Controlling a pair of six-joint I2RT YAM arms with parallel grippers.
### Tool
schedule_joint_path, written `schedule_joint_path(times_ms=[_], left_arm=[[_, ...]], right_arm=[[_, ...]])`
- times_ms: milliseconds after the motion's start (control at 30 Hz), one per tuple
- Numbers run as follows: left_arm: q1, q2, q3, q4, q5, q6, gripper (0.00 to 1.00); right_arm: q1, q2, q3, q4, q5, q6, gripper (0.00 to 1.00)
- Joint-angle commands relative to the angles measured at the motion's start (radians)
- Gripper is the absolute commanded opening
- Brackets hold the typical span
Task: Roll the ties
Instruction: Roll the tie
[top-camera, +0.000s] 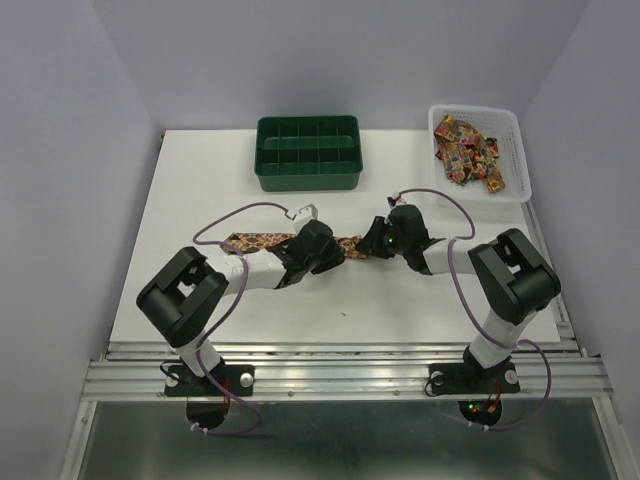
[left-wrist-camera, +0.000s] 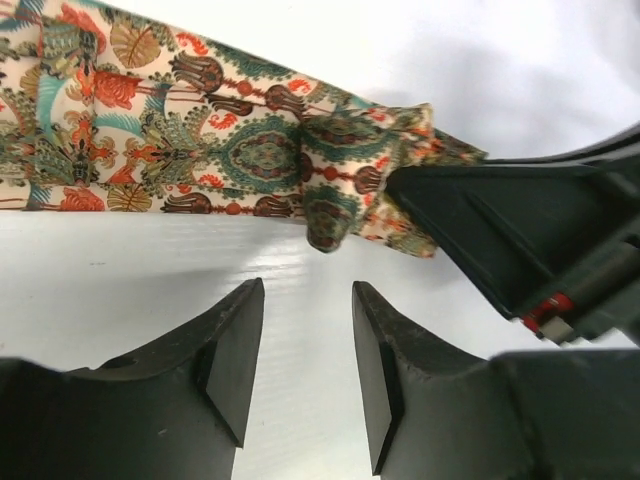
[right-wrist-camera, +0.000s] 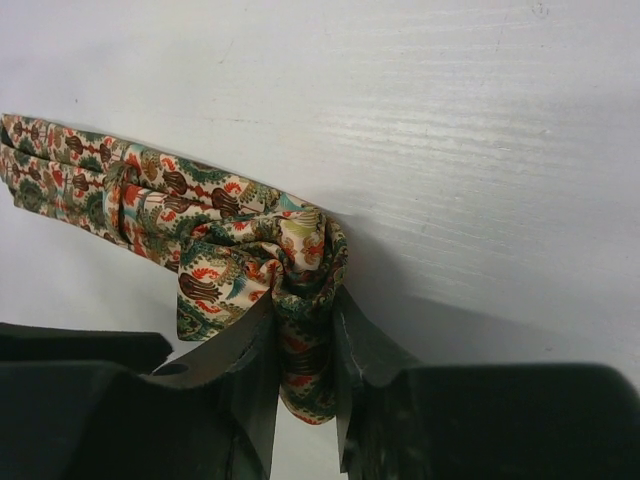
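Where the left gripper (left-wrist-camera: 308, 290) hovers at mid-table, we note its jaws spread and empty, just short of the patterned tie (left-wrist-camera: 200, 150) lying flat on the white table (left-wrist-camera: 500, 60). Rightward, the tie's end bunches into a loose curl, pinched between the right gripper's (right-wrist-camera: 305, 300) fingers. Back right, a white basket (top-camera: 519, 150) holds further ties (top-camera: 468, 150).
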Motion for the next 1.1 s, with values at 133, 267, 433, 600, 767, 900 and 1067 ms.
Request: schedule_joint_path(times_ms=[133,267,433,600,767,900,1067], left_arm=[[0.075,-0.123,0.027,-0.013,0.016,0.116,0.60],[0.096,-0.029,0.098,-0.036,0.044,0.162,0.60],[0.102,0.051,0.138,0.008,0.134,0.194,0.60],[0.112,0.084,0.147,0.064,0.196,0.196,0.60],[0.114,0.101,0.155,0.060,0.176,0.199,0.56],[0.114,0.158,0.185,0.048,0.180,0.205,0.43],[0.114,0.203,0.227,0.033,0.185,0.219,0.31]], right_arm=[[-0.004,-0.012,0.031,-0.116,0.044,-0.082,0.25],[-0.003,-0.005,0.040,-0.123,0.031,-0.099,0.25],[-0.004,-0.003,0.047,-0.128,0.025,-0.109,0.25],[-0.004,0.007,0.057,-0.132,0.024,-0.113,0.25],[-0.004,0.012,0.069,-0.142,0.019,-0.117,0.25],[-0.004,0.000,0.063,-0.140,0.004,-0.123,0.25],[-0.004,-0.002,0.074,-0.155,-0.018,-0.133,0.25]])
